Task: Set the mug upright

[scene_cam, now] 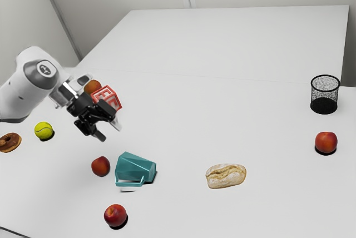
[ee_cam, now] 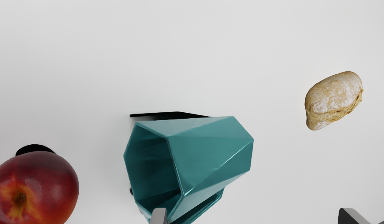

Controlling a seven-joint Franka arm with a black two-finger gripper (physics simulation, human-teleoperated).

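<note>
The mug (ee_cam: 210, 152) lies sideways; the arm (scene_cam: 23, 89) bears perhaps a round logo (scene_cam: 45, 69).

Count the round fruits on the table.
4 fruits: one beside the mug, one nearest the exterior camera, one by the mesh cup, one by the red block. The arm may hide more.

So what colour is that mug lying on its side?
Teal, best seen in the wrist view.

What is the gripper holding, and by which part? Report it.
Nothing is held: the gripper is open above the table, and the teal mug lies on its side.
</note>
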